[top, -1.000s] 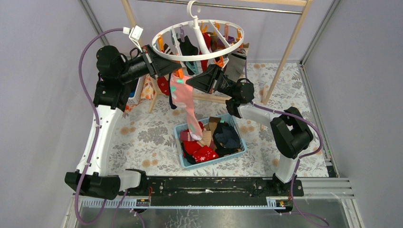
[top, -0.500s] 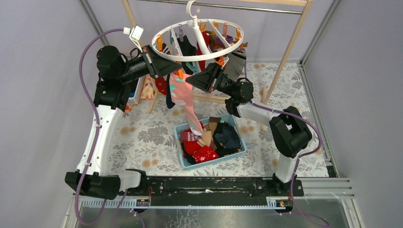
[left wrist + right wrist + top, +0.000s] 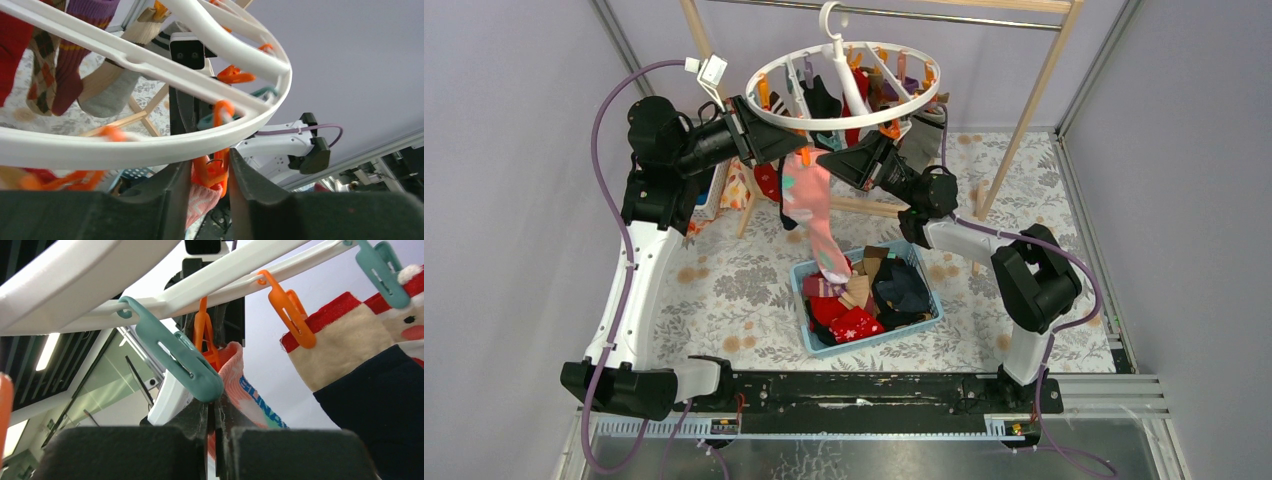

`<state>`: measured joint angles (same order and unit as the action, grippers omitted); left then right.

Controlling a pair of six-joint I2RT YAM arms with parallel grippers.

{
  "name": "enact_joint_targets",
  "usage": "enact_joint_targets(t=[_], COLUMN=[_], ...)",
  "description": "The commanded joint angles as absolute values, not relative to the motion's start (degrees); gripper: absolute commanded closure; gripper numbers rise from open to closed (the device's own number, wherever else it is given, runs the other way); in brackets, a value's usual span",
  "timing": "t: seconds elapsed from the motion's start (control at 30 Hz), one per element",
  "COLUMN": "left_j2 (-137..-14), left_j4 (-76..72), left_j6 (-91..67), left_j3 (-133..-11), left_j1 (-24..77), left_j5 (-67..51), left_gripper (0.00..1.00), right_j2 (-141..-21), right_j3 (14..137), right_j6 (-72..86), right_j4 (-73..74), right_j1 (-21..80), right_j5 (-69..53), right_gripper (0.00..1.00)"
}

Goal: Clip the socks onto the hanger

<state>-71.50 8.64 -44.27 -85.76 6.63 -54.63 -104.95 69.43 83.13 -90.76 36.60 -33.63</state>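
Observation:
The white ring hanger (image 3: 844, 75) hangs from the rail with several socks clipped to it. A pink sock (image 3: 812, 205) with green spots hangs from its near rim down toward the basket. My left gripper (image 3: 792, 148) is under the rim; in the left wrist view (image 3: 210, 159) its jaws are parted around an orange clip (image 3: 216, 172) with the pink sock's cuff (image 3: 202, 200) in it. My right gripper (image 3: 829, 162) is shut on the sock's cuff (image 3: 240, 385) in the right wrist view (image 3: 214, 407), just below a teal clip (image 3: 175, 357).
A blue basket (image 3: 801, 305) of loose socks sits on the flowered table in front of the hanger. The wooden rail frame (image 3: 1034, 100) stands behind and to the right. Red, beige and navy socks (image 3: 360, 355) hang close to my right gripper.
The hanger ring and the pink sock are in about the same place as before. My right gripper is still shut, but my left has opened a little.

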Motion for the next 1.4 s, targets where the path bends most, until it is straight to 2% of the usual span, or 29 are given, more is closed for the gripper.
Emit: enact_joint_targets(t=[0.0, 0.17, 0.23, 0.33, 0.47, 0.53, 0.57, 0.6, 0.63, 0.67, 0.83, 0.93, 1.1, 1.17, 1.23, 1.37], left_j2=[-70.88, -70.3, -69.93, -69.42, -68.29, -67.91, -67.86, -67.85, -67.96, -68.13, -70.75, -72.58, -75.88, -75.18, -73.65, -71.63], left_j4=[9.12, 10.12, 11.0, 13.08, 16.06, 17.98, 19.72, 21.45, 23.15, 24.82, 39.86, 49.29, 58.28, 55.24, 45.9, 23.92], left_j6=[-41.54, -40.25, -39.6, -38.5, -36.39, -34.77, -33.83, -32.77, -31.65, -30.14, -17.03, -7.6, 6.56, 8.53, 8.17, 3.22], left_j3=[-86.99, -86.96, -87.11, -87.26, -86.6, -86.3, -86.23, -86.29, -86.37, -86.54, -90.41, -92.94, -94.41, -89.62, -81.8, -62.63], left_j1=[6.84, 6.8, 6.78, 6.32, 4.87, 3.52, 2.8, 1.88, 0.85, 0.13, -6.12, -8.96, -12.03, -13.48, -14.87, -15.12], left_j5=[-56.88, -56.08, -56.07, -56.05, -56.55, -57.2, -57.61, -58.13, -58.51, -58.96, -58.17, -53.76, -41.75, -37.39, -34.75, -31.19], left_gripper=[0.57, 0.45, 0.42, 0.32, 0.24, 0.07, 0.02, 0.01, 0.01, 0.01, 0.01, 0.01, 0.02, 0.02, 0.02, 0.02], right_j2=[-100.72, -98.91, -98.19, -96.64, -93.56, -91.88, -91.15, -90.17, -89.17, -88.08, -78.52, -70.59, -52.61, -46.2, -42.01, -38.63], right_j3=[68.79, 67.35, 66.66, 64.28, 58.74, 55.91, 54.49, 53.02, 51.31, 49.68, 40.74, 34.49, 28.34, 28.85, 30.34, 30.09], right_j6=[80.04, 76.32, 75.36, 73.4, 68.57, 66.59, 65.91, 65.24, 64.54, 63.72, 56.79, 51.52, 41.72, 37.75, 34.67, 29.37], right_j4=[-94.66, -92.31, -91.21, -90.07, -87.34, -85.72, -84.93, -84.07, -83.07, -81.85, -68.09, -58.22, -31.52, -17.91, -8.67, -6.17], right_j1=[36.85, 37.78, 37.95, 38.37, 39.76, 40.2, 40.22, 40.2, 40.21, 40.22, 40.13, 40.14, 39.22, 38.59, 36.7, 32.17], right_j5=[-28.34, -26.12, -25.42, -23.35, -20.1, -18.82, -18.36, -17.8, -17.34, -16.89, -13.12, -8.92, 6.74, 17.16, 27.42, 43.13], right_gripper=[1.0, 1.0, 0.93, 0.8, 0.63, 0.48, 0.36, 0.22, 0.04, 0.01, 0.0, 0.0, 0.0, 0.0, 0.0, 0.0])
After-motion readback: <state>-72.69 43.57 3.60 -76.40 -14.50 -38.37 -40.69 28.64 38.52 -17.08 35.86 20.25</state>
